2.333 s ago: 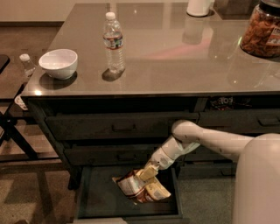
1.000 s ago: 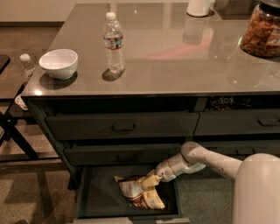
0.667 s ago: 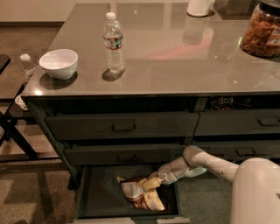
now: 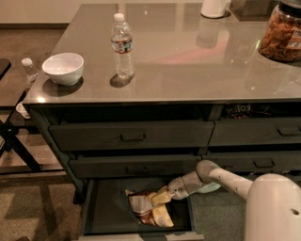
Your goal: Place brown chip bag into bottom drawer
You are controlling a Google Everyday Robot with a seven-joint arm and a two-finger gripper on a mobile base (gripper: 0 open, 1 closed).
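Observation:
The brown chip bag (image 4: 149,209), crinkled tan and dark brown, lies on the floor of the open bottom drawer (image 4: 109,212), right of its middle. My gripper (image 4: 162,196) reaches down into the drawer from the right and sits at the bag's upper right edge, touching it. The white arm runs back to the right, below the middle drawers.
On the grey tabletop (image 4: 188,56) stand a water bottle (image 4: 122,45), a white bowl (image 4: 63,68), a jar of brown snacks (image 4: 281,32) at the right and a white object (image 4: 215,7) at the back. Two handled drawers (image 4: 132,136) are shut above the open one. A dark stand (image 4: 11,141) is at the left.
The arm has lowered and stretched out flatter into the drawer. The bag has come down with it and now lies on the drawer floor.

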